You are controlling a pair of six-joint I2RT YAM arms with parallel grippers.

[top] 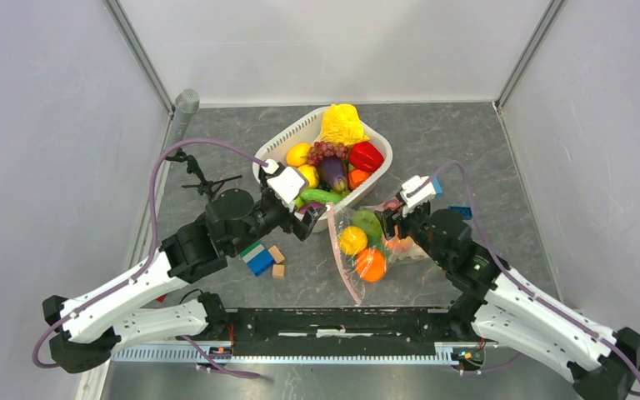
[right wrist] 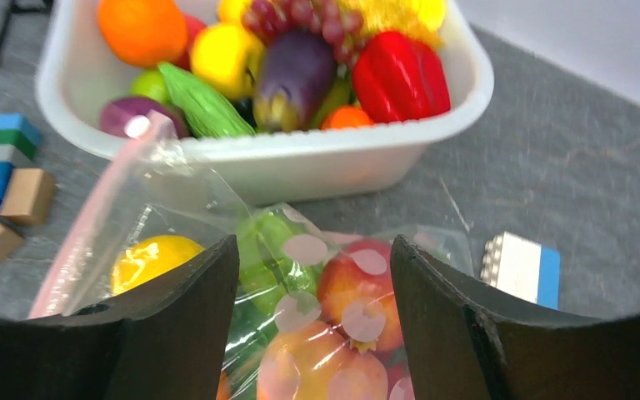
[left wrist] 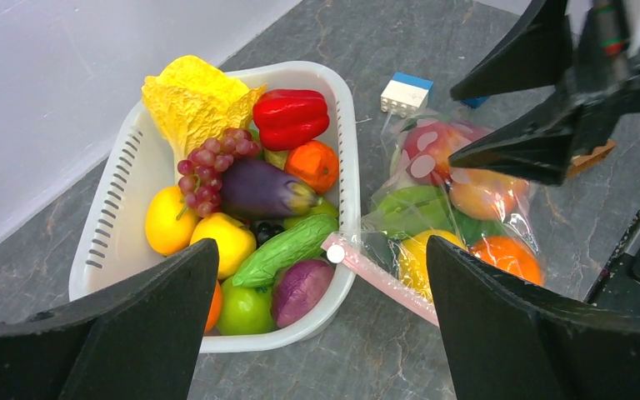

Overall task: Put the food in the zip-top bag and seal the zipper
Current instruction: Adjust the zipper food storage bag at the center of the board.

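Note:
The zip-top bag lies on the table in front of the white basket, with a yellow, an orange, a green and reddish pieces of food inside. Its pink zipper runs from the basket's near corner toward me, with the mouth lying flat. More food fills the basket. My left gripper hangs open above the zipper's far end and the basket rim, holding nothing. My right gripper stands open over the bag's closed end, above a red-yellow fruit under the film.
Blue, green and tan blocks lie left of the bag. A white-and-blue block sits right of it. A small black stand and a grey cylinder are at the back left. Walls close three sides.

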